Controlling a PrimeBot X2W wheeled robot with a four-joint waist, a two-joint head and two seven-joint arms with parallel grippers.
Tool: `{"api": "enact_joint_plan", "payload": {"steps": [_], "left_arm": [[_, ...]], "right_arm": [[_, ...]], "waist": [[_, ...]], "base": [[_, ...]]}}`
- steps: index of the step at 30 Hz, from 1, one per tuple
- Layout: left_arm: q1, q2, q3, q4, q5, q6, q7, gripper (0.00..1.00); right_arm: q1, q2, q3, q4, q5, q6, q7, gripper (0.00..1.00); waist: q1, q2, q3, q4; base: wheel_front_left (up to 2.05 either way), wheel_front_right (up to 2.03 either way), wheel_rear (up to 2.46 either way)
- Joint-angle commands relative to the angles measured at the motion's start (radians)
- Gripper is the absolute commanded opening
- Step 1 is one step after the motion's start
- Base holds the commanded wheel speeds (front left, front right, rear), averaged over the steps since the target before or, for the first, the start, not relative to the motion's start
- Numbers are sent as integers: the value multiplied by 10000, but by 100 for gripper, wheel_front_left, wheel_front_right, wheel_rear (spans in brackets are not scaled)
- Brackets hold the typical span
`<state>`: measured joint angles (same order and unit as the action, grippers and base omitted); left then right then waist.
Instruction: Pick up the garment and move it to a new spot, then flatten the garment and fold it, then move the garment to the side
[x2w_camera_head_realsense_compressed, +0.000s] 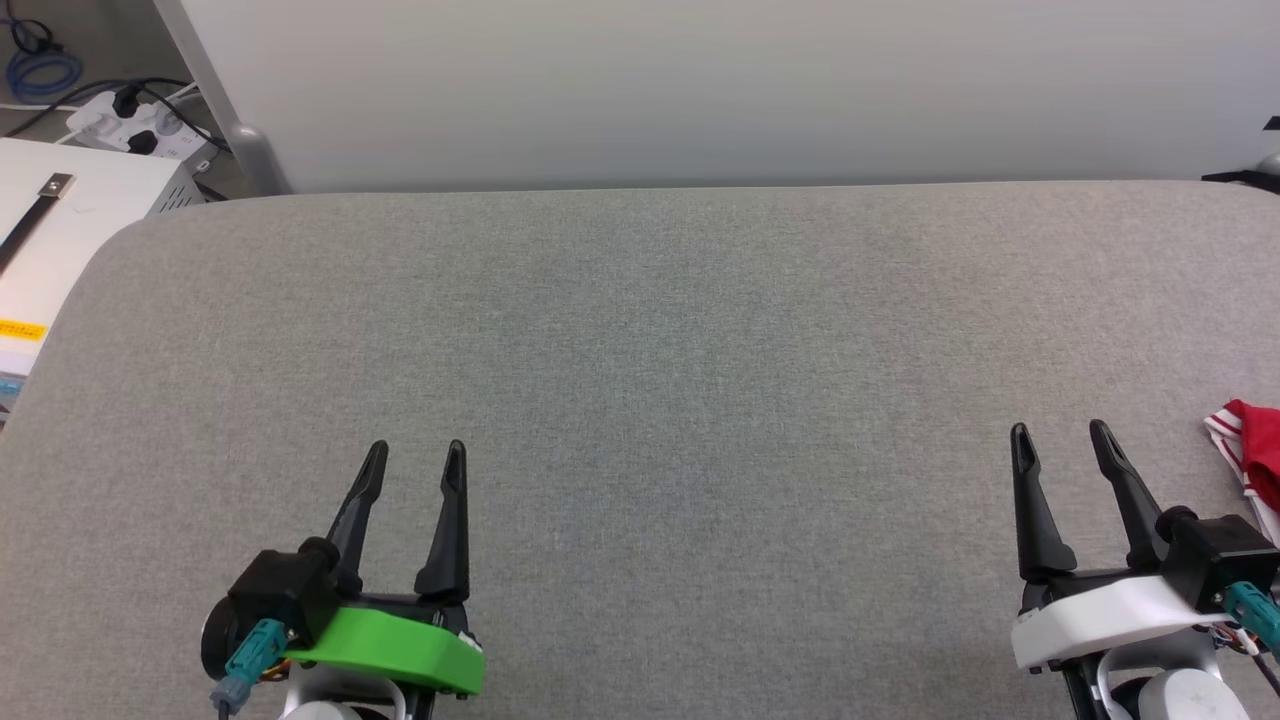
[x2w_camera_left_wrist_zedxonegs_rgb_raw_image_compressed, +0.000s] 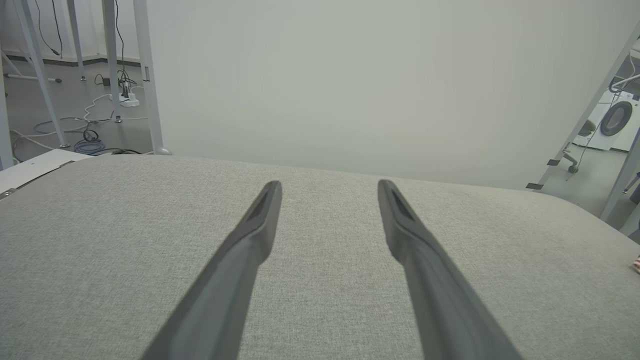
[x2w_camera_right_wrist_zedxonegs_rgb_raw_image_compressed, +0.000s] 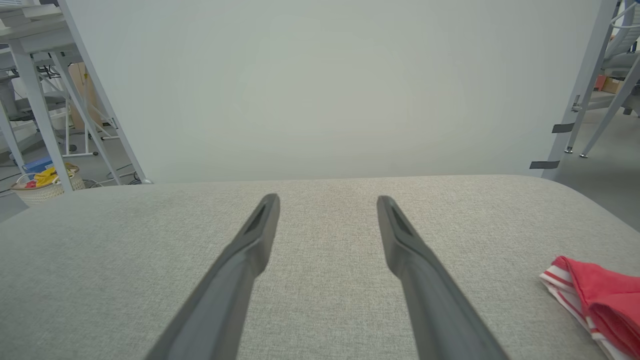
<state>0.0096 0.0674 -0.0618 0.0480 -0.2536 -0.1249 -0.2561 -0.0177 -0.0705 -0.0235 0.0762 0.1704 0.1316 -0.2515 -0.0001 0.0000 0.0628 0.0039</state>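
Note:
The red garment (x2w_camera_head_realsense_compressed: 1256, 450) with red-white striped trim lies at the table's right edge, mostly cut off by the head view's border. The right wrist view catches a folded red corner of the garment (x2w_camera_right_wrist_zedxonegs_rgb_raw_image_compressed: 597, 295) at lower right, and a sliver of the garment (x2w_camera_left_wrist_zedxonegs_rgb_raw_image_compressed: 636, 263) shows at the left wrist view's right border. My right gripper (x2w_camera_head_realsense_compressed: 1060, 435) stands open just left of the garment, apart from it, with nothing between its fingers. My left gripper (x2w_camera_head_realsense_compressed: 415, 453) stands open at the lower left, far from the garment, holding nothing. Lettering is hidden.
The grey fabric table (x2w_camera_head_realsense_compressed: 640, 380) spreads across the view, with a pale wall panel (x2w_camera_head_realsense_compressed: 700, 90) behind its far edge. A white box (x2w_camera_head_realsense_compressed: 60, 220) and a power strip with cables (x2w_camera_head_realsense_compressed: 130, 120) sit off the left corner. A basket (x2w_camera_right_wrist_zedxonegs_rgb_raw_image_compressed: 45, 182) stands on the floor.

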Motion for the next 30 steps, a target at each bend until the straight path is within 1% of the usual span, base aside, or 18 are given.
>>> {"api": "enact_joint_plan", "payload": {"steps": [1,30], "left_arm": [[0,-4,12,0,4,1,2,0],[-25,-38,139,-88,556,276,576,0]], "right_arm": [[0,0,8,-3,-1,0,2,0],[37,43,49,-169,-374,-2,559,0]], "waist": [[1,0,3,-2],[1,0,-135,-11]], "base": [[0,0,0],[0,0,0]]}}
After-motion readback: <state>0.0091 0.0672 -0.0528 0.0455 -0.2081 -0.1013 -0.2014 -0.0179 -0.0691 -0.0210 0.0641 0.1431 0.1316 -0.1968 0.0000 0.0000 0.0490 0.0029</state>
